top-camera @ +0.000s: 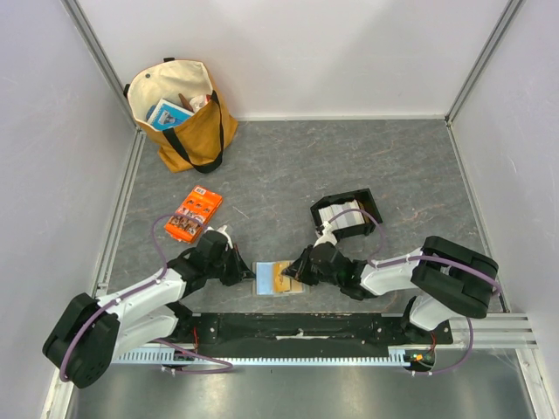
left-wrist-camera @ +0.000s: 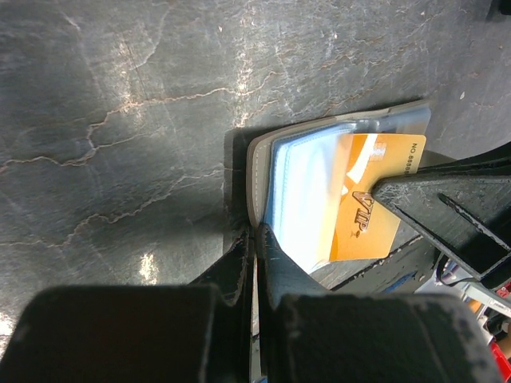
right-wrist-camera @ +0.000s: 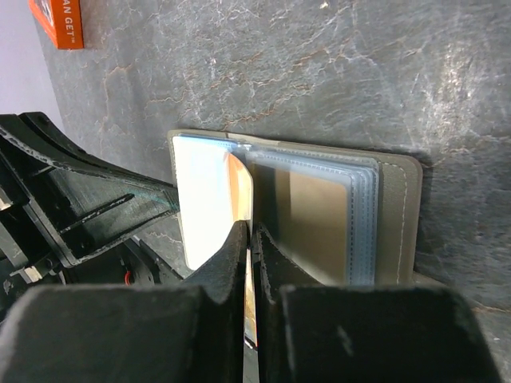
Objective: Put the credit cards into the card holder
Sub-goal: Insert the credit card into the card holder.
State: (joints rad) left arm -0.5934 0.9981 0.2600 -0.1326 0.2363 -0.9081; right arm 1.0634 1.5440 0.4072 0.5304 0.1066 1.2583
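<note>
1. Near the front edge of the table (top-camera: 288, 166), between the two arms, the card holder (top-camera: 266, 279) lies open and flat, its olive-grey cover underneath and its clear sleeves facing up.
2. At the holder's left side, the left gripper (left-wrist-camera: 254, 235) is clenched, its fingers pinching the edge of the cover (left-wrist-camera: 255, 171) against the table.
3. From the right, the right gripper (right-wrist-camera: 249, 231) is clamped on a gold card (right-wrist-camera: 239, 187), with the thin card held between its closed fingers.
4. In the left wrist view the gold card (left-wrist-camera: 371, 203) lies over the pale blue sleeves. It reads "VIP", and the right fingers touch its far edge.
5. Whether the card sits inside a sleeve or only on top of one cannot be told.
6. Behind the right gripper, well apart from the holder, a black tray (top-camera: 367, 199) holds the remaining credit cards (top-camera: 343, 220), a pale stack.
7. An orange packet (top-camera: 194, 214) lies behind the left gripper.
8. A tan tote bag (top-camera: 196, 131) stands in the far left corner.
</note>
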